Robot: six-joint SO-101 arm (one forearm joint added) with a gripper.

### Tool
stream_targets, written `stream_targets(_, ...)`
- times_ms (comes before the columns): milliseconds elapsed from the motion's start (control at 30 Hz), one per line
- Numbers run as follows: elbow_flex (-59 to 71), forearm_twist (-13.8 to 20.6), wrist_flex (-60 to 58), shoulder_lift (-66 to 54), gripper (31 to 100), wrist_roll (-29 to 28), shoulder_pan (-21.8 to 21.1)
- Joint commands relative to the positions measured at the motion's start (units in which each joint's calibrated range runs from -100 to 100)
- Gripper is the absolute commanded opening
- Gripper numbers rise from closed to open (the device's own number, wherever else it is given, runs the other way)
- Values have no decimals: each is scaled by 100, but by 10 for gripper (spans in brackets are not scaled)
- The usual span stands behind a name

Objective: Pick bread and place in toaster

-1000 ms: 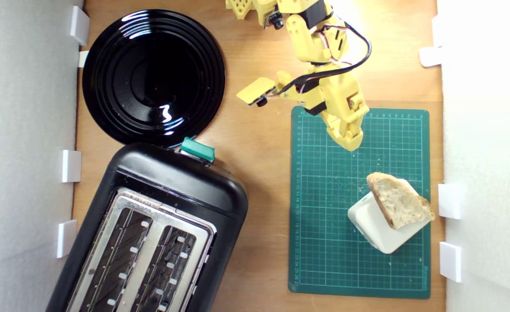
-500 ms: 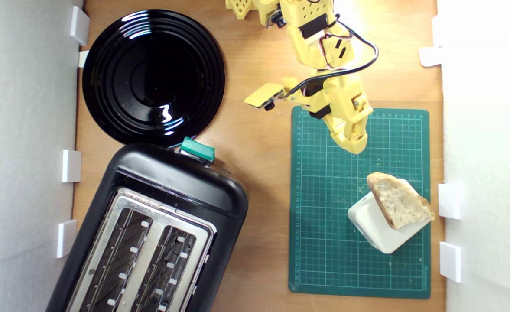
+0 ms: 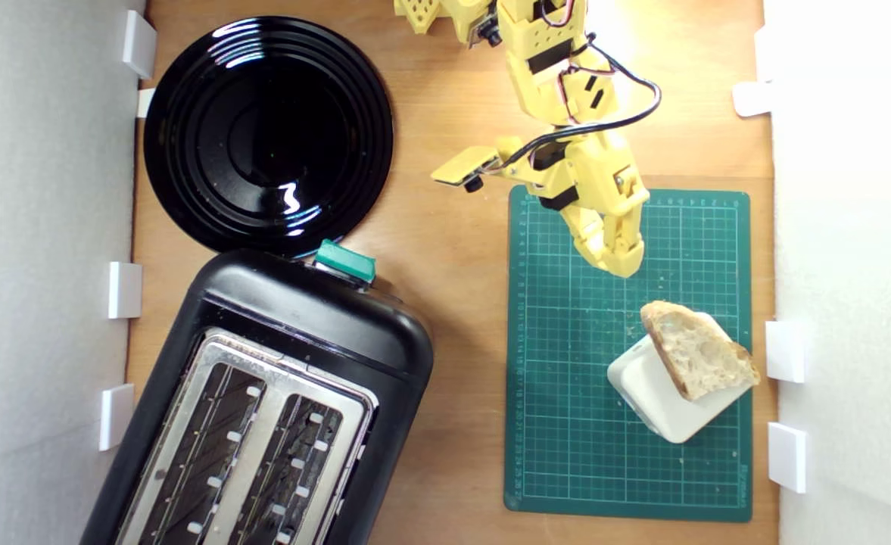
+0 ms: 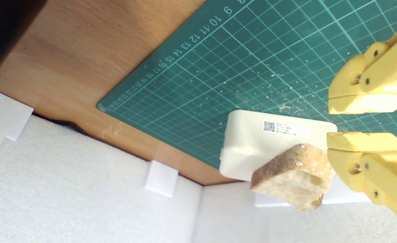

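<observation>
The bread (image 3: 699, 352), a thin pale slice with a tan crust, lies tilted on a cream-white block (image 3: 653, 401) at the exterior view's right. In the wrist view the bread (image 4: 292, 179) sticks out over the edge of the block (image 4: 252, 145). My yellow gripper (image 3: 618, 263) hangs over the green mat, a short way from the slice and apart from it. In the wrist view the gripper (image 4: 330, 122) has a narrow gap between its fingers with nothing in it. The black toaster (image 3: 278, 318) with its green lever (image 3: 345, 261) stands at the exterior view's lower left.
A round glossy black plate (image 3: 267, 136) lies beside the toaster's lever end. The green cutting mat (image 3: 566, 424) is speckled with crumbs. White foam walls with white clips (image 3: 786, 352) border the wooden table on both sides.
The arm has swung and reached further over the mat, bringing the gripper closer to the bread. Bread, block, toaster and plate have not moved.
</observation>
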Motion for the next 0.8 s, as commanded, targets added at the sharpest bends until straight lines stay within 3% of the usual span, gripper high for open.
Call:
stream_targets(0,-97,2,-361,103,701,35,-161)
stream_targets(133,-106,-7,-711,369,749,35,-202)
stream_targets(367,-106,-25,-711,527,746,14,-459)
stream_targets(533,-125,-451,-770,768,745,-12,-524)
stream_targets(767,-188,-460,-788,835,752,-299,-516)
